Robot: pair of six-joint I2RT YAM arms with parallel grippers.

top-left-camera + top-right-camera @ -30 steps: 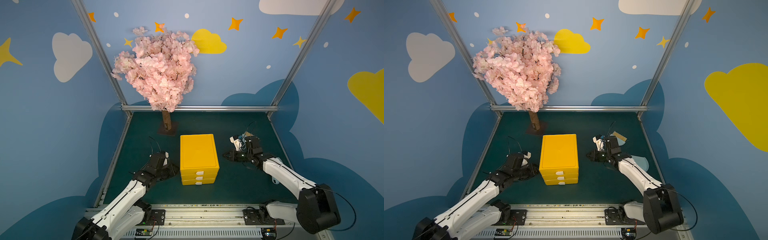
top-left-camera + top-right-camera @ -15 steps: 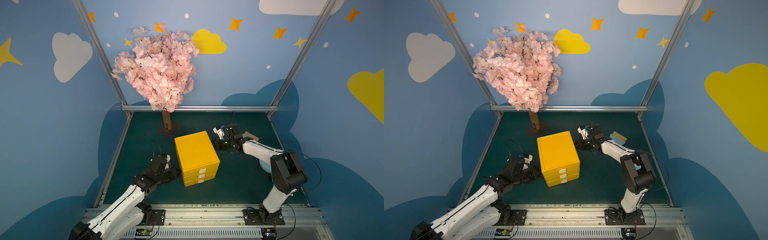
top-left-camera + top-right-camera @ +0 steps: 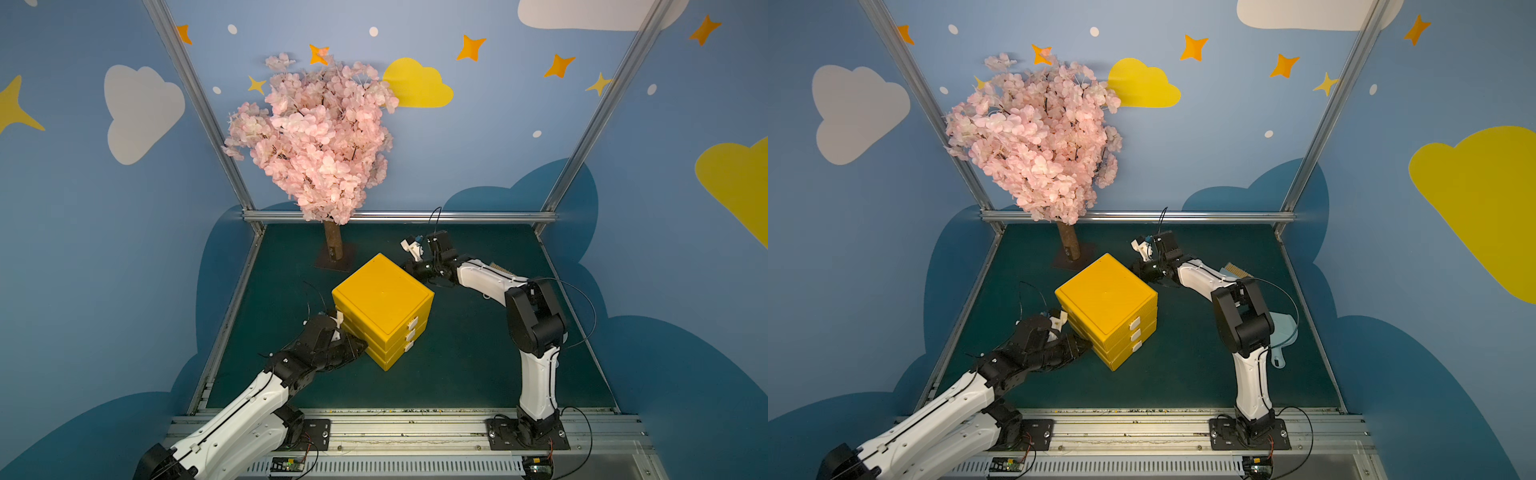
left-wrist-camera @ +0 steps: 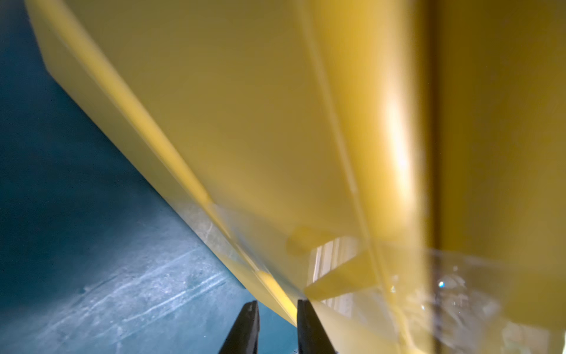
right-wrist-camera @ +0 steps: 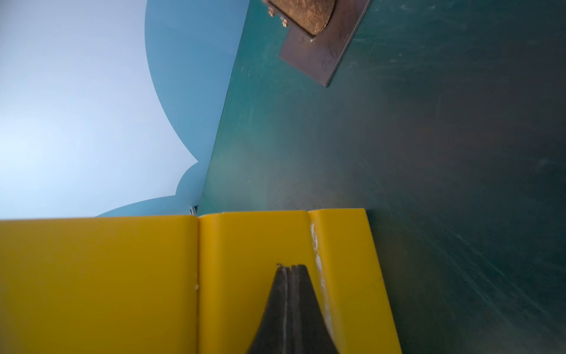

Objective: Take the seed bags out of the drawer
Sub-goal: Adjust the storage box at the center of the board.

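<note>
**Top views.** A yellow plastic three-drawer cabinet (image 3: 382, 297) (image 3: 1104, 293) stands cornerwise on the dark green table mat (image 3: 457, 353). Its three white-handled drawers (image 3: 411, 334) are all shut, and the seed bags are hidden from sight. The left gripper (image 3: 365, 345) (image 3: 1086, 345) lies low against one cabinet wall. The right gripper (image 3: 409, 267) (image 3: 1136, 268) meets the opposite, far wall. Neither gripper's finger spacing can be read from here.

**Left wrist view.** The left gripper (image 4: 277, 303) has its black fingers narrow, with a slim gap between them. The cabinet (image 4: 245, 122), blurred, fills the space ahead, and its lower edge runs right up to the tips. I cannot tell whether the fingers pinch that edge. The mat (image 4: 92, 245) lies beside the fingers.

**Right wrist view.** The right gripper (image 5: 289, 266) has its fingers pressed together with nothing between them, lying against the cabinet's yellow wall (image 5: 107, 275). Well beyond the tips stands a brown trunk on a metal base plate (image 5: 318, 52).
</note>
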